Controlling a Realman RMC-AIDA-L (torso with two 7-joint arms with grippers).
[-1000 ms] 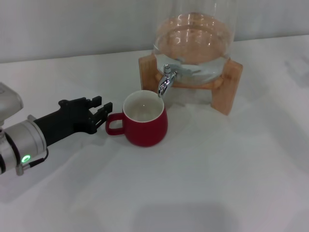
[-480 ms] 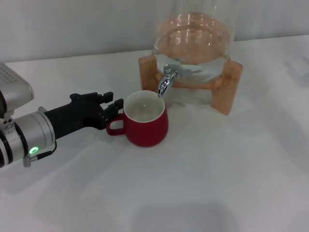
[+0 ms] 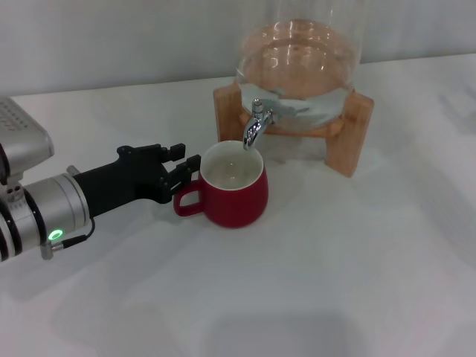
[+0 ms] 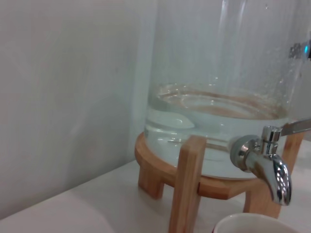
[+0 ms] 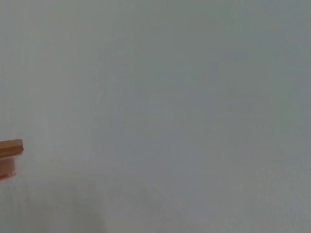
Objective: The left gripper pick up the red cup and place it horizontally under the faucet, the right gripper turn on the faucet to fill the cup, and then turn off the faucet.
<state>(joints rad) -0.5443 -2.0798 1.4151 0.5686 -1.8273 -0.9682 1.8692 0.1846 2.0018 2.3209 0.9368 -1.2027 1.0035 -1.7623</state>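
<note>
Seen from the head: left gripper [image 3: 187, 170] reached in from the left, its black fingers [image 3: 178, 152] at the loop handle of the red cup [image 3: 236, 194], touching or nearly so; could not tell whether pinched on the handle or merely spread around it. Stood upright on the white table [image 3: 335, 268], mouth up, white inside showing, with the rim directly below the spout of the faucet [image 3: 255, 123]. Projected from a glass dispenser [image 3: 301, 71] part-filled with clear liquid, resting on a wooden stand [image 3: 349, 130] just behind the cup. Right gripper nowhere in this view. Seen from the left wrist: faucet [image 4: 268, 162] close up, chrome spout turned downward, lever [image 4: 295, 127] pointing out sideways; dispenser [image 4: 228, 77] seated in the ring of the wooden stand [image 4: 187, 182]; only a sliver of the cup's white rim [image 4: 248, 223] at the picture's edge below the spout; own fingers not shown. Seen from the right wrist: mostly blank pale surface, with a small wooden corner [image 5: 10, 147] at one edge and a reddish patch just under it, too little to identify.
</note>
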